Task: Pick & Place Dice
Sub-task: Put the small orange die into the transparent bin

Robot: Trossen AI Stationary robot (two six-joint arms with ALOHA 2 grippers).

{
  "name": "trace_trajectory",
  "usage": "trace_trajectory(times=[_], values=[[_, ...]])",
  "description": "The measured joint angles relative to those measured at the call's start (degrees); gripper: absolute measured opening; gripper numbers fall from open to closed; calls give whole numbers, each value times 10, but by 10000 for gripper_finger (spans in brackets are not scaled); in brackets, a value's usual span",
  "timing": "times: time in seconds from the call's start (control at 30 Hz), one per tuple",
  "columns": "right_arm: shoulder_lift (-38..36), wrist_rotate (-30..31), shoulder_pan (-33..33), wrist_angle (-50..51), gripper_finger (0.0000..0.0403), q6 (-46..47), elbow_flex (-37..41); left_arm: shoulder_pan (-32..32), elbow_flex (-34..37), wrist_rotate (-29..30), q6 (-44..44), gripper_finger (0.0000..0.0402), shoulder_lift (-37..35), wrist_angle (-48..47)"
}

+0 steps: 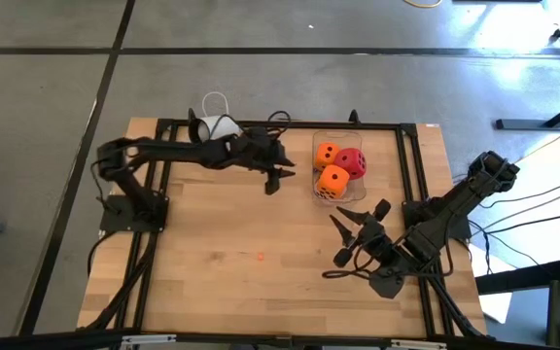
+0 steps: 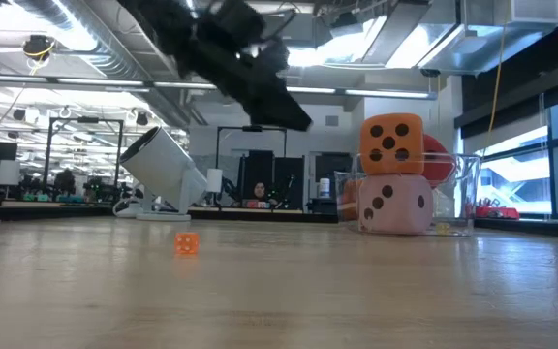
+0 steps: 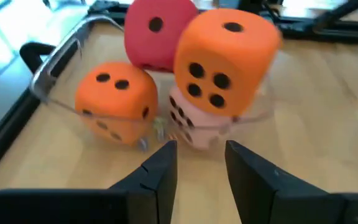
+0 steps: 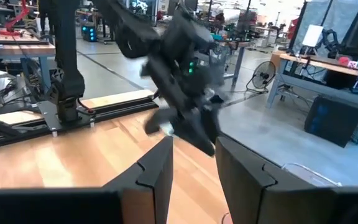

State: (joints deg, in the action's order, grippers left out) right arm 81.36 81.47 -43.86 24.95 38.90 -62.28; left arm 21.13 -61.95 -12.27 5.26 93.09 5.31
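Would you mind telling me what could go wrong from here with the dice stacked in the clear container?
1. The upper orange die sits on the pale pink die; it may topple if bumped.
2. The left gripper, empty with fingers apart, hangs close beside the clear container, so a careless move could nudge its wall.
3. The right gripper waits nearby; the arms might cross.

Two large orange dice (image 3: 229, 62) (image 3: 115, 102) w/ black pips, tiny orange die, red die (image 3: 151, 34) w/ black pip, pale pink die (image 2: 395, 204) w/ dark pips, clear tub (image 1: 319, 190), light wood-grain counter (image 1: 231, 253), black arms, white lamp (image 2: 163, 170), grey floor.
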Motion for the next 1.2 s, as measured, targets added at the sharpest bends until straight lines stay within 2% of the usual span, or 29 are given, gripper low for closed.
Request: trace_trajectory(times=[0.3,0.67,0.83,0.9,1.07,1.2], values=[[0,12,-9,131,121,154,0,-55,0,0,-10,129,-108,-208],[0,-2,-9,219,121,247,0,-141,0,5,-70,123,-118,-286],[0,-20,-9,245,121,270,0,-166,26,12,-99,123,-118,-275],[0,-26,-9,250,121,279,0,-178,40,37,-112,123,-118,-273],[0,-30,-9,252,121,282,0,-216,81,143,-158,123,-118,-264],[0,-31,-9,252,121,282,0,-253,110,183,-186,122,-118,-240]])
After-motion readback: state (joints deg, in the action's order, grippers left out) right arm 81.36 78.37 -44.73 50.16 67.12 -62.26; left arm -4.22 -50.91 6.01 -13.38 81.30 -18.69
